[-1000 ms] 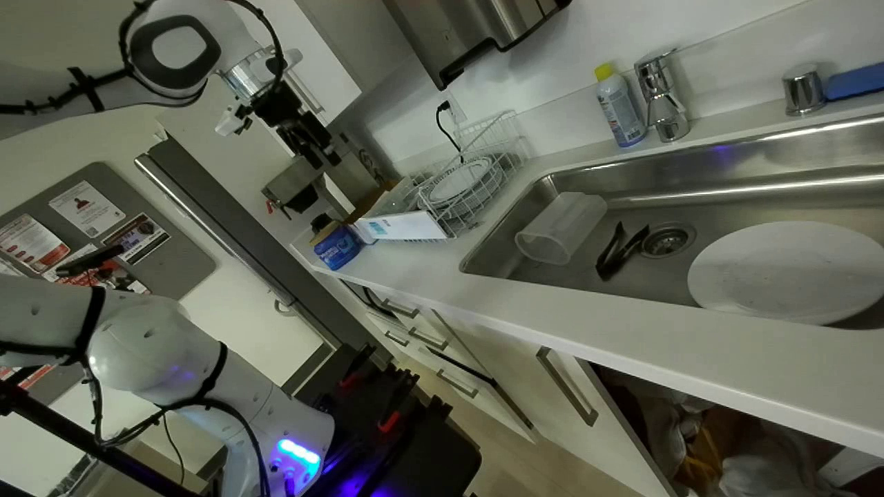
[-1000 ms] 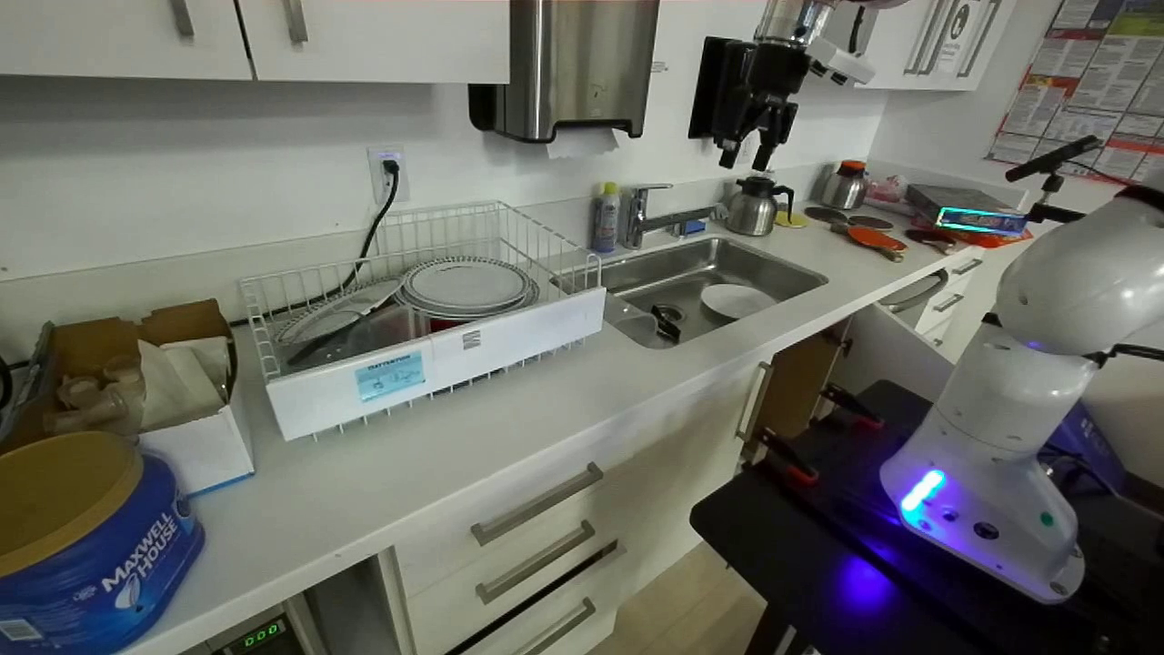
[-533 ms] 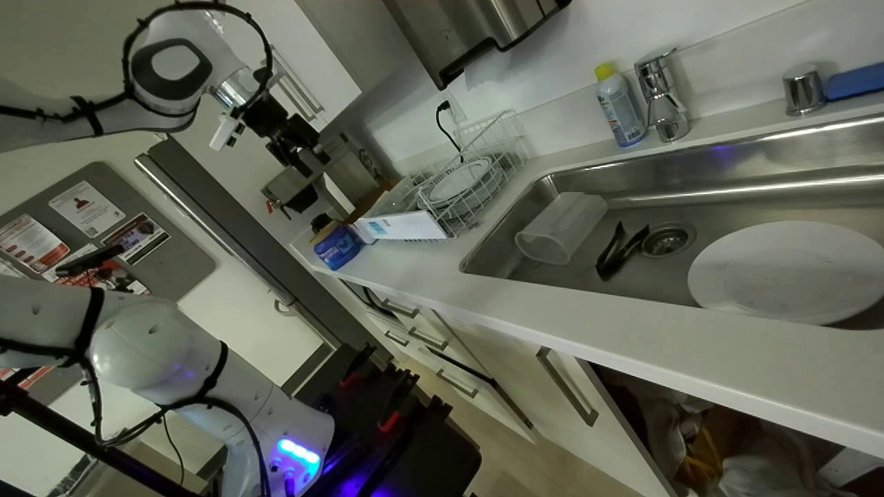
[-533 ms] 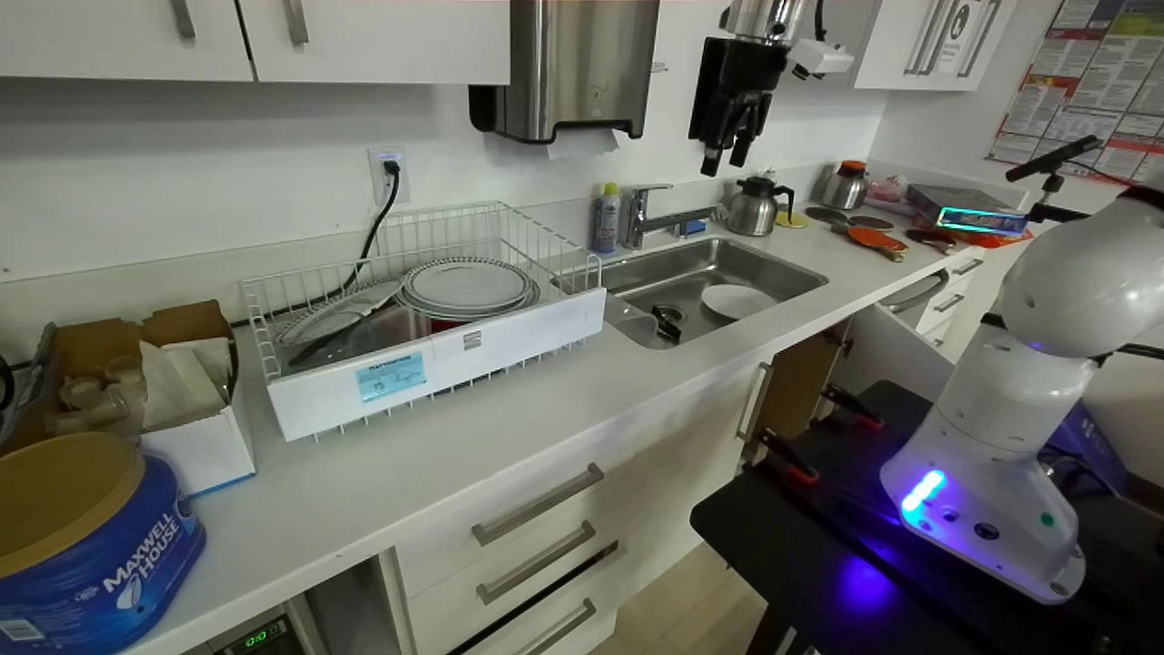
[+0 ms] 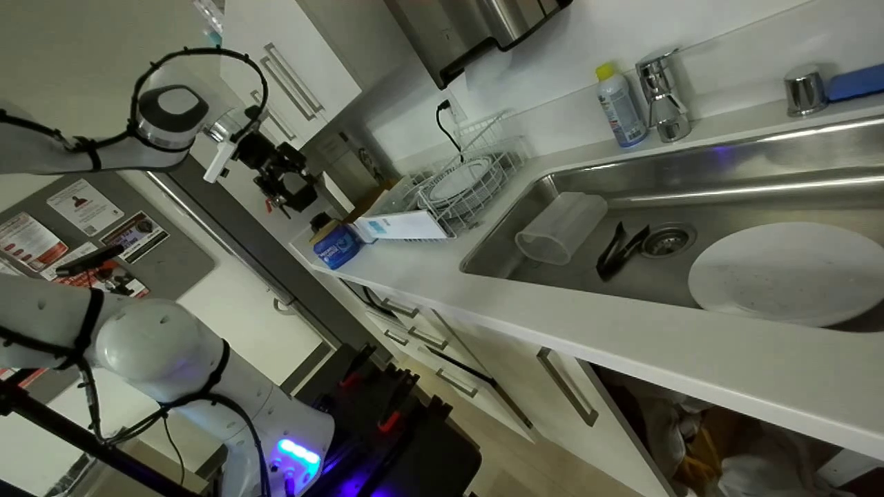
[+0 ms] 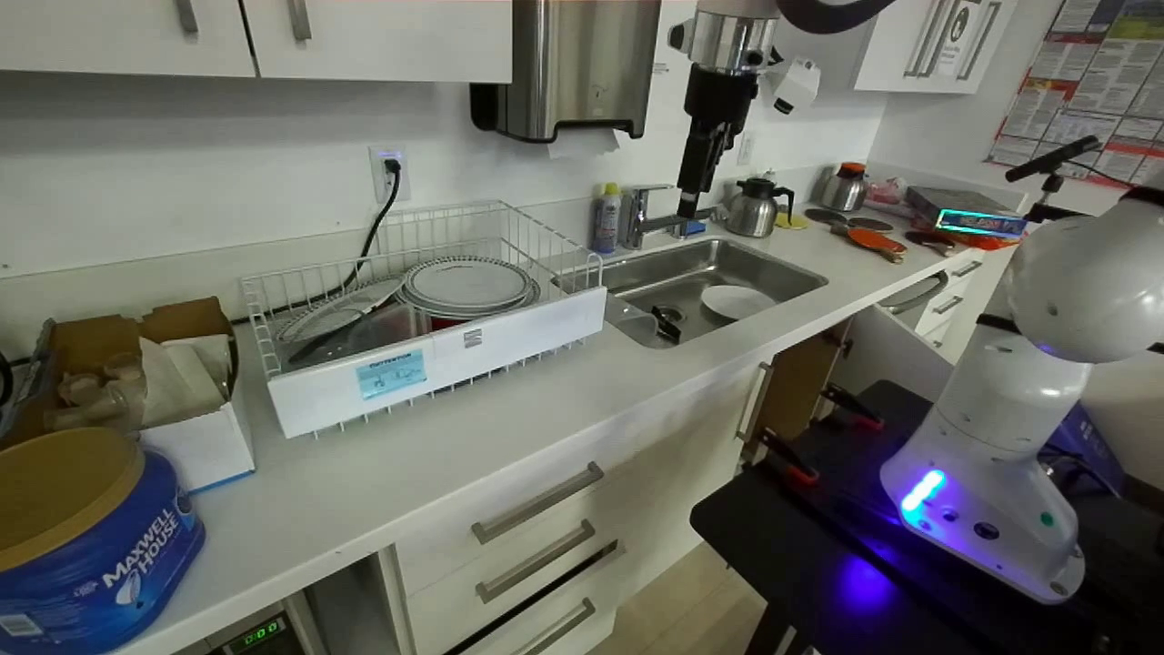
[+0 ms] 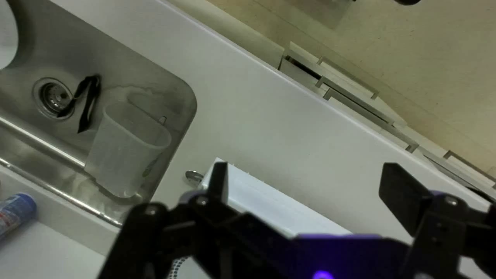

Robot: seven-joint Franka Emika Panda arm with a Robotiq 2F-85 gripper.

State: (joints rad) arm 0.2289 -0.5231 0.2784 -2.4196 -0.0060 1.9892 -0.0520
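Observation:
My gripper (image 7: 304,170) stands open in the wrist view, with nothing between its black fingers (image 7: 220,182). In an exterior view the gripper (image 6: 689,205) hangs in the air above the counter, seen edge-on, with the sink behind it. Below the jaws in the wrist view lies the white front panel (image 7: 271,197) of the dish rack; they do not touch it. That rack (image 6: 509,344) holds several plates (image 6: 468,284). Inside the sink (image 7: 155,69) are a clear plastic container (image 7: 124,151) on its side, a black tong-like object (image 7: 91,100) and a white plate (image 5: 794,273).
A faucet (image 6: 641,218) and a spray bottle (image 6: 607,218) stand behind the sink. A paper towel dispenser (image 6: 587,68) hangs on the wall. Left of the rack are a cardboard box (image 6: 195,446) and a blue coffee tub (image 6: 100,555). A cupboard door (image 6: 891,350) stands open below the sink.
The gripper has come lower and, in an exterior view, moved left towards the dish rack. The wrist has turned, so the fingers now overlap there. Objects in the sink and rack have not moved.

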